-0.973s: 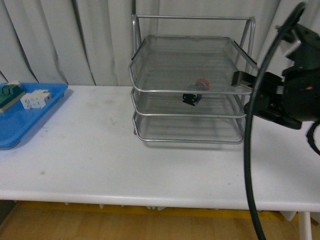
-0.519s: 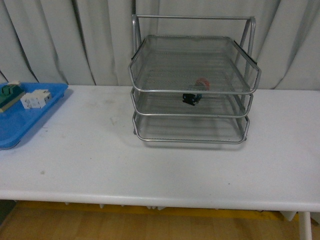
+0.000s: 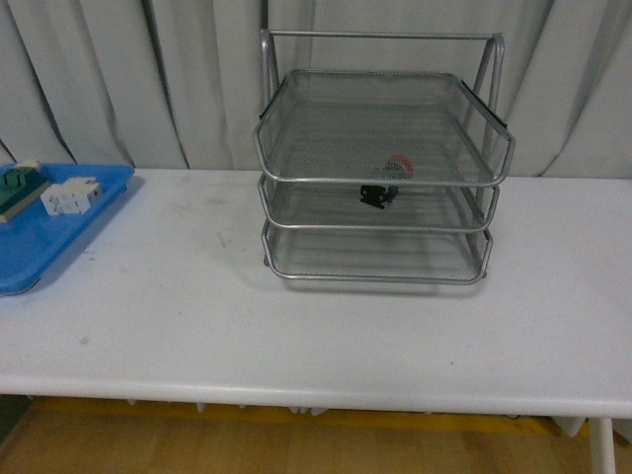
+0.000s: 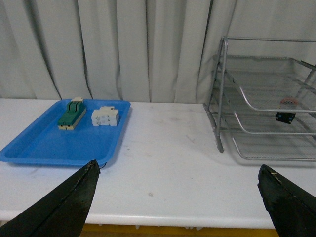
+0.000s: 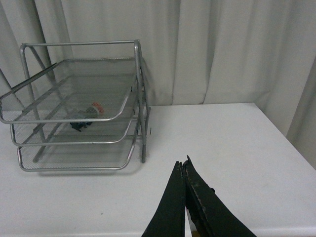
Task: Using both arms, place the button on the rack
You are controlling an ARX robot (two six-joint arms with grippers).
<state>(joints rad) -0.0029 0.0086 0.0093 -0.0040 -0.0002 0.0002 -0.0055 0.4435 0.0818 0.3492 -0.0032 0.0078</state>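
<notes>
The button [image 3: 386, 184] lies in the rack [image 3: 380, 168], on the mesh of the middle tray toward that tray's front and a little right of its centre, red cap toward the back and dark body toward the front edge; its long axis appears to run roughly front to back, tipped over rather than standing, though the mesh blurs the detail; the right wrist view shows it [image 5: 86, 117] the same way, seen through the wire; neither arm shows in the front view, and both stand clear of the rack; the left gripper [image 4: 177, 197] has its fingers spread wide apart with nothing between them, and it looks across the table [image 3: 296, 316] with the blue tray [image 4: 44, 148] near on one side and the rack well off on the other; the right gripper [image 5: 185, 197] has its fingers pressed together, tips touching, and grips nothing; it points along the table with the rack ahead and to the side, apart from it; judged from this, the button is already where the task wants it and no grasp remains to be made; were it to need a nudge, the right arm is the nearer one, since the rack sits closer in its view, and it would have to reach in between the top and middle trays from the front.
</notes>
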